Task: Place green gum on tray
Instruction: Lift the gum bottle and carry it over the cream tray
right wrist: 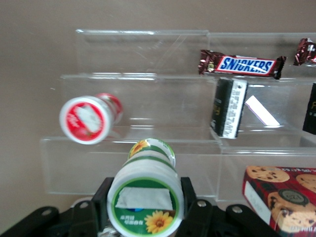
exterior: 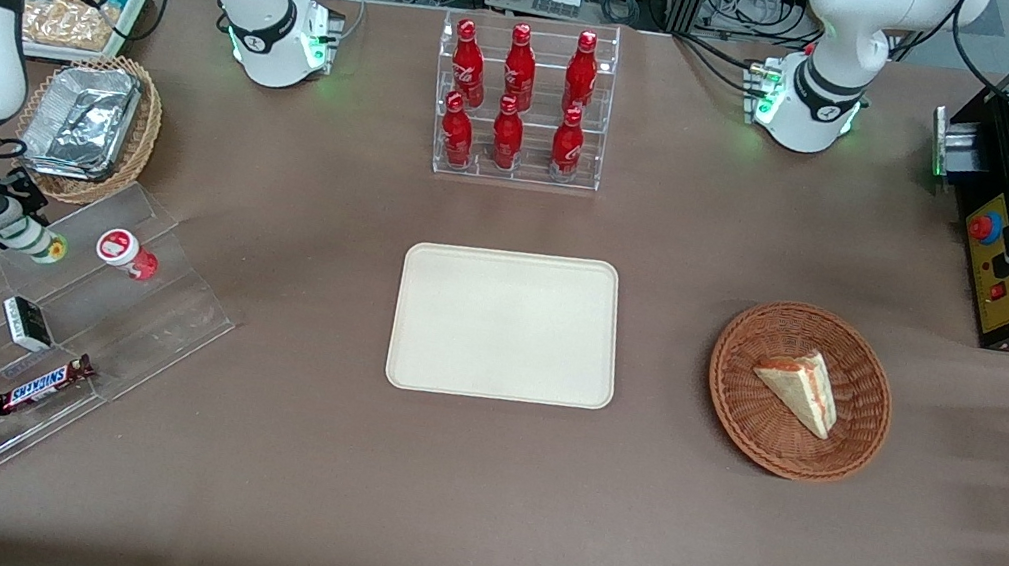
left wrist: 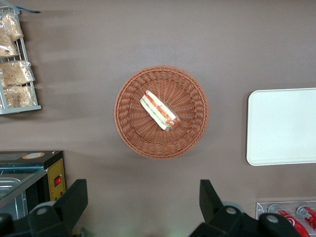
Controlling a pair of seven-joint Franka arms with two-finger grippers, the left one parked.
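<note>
- The gripper [exterior: 17, 231] hangs over the clear stepped rack [exterior: 53, 323] at the working arm's end of the table; its fingers [right wrist: 190, 200] are pinched on the green gum [right wrist: 145, 200], one each side of the bottle near its lid
- The gum [exterior: 37, 243] is upright in the grasp, lid end pointing up toward the gripper; the red gum [exterior: 127, 253] stands just beside it on the same rack; whether the green gum is lifted off its step I cannot tell
- The tray [exterior: 506, 324] sits bare mid-table, well apart from the rack, nearer the front camera than the cola bottles [exterior: 516, 98]
- Step in hand, as I judge it: lift and carry; raise straight up first so the bottle clears the rack's lip and does not nudge the red gum; only then travel sideways toward the tray
- The bottle is round and smooth, so it could roll or slip between the pads; hold firm and move evenly
- Lower close to the tray's middle before letting go; tipped on its side it may roll, so release low and away from the rim
</note>
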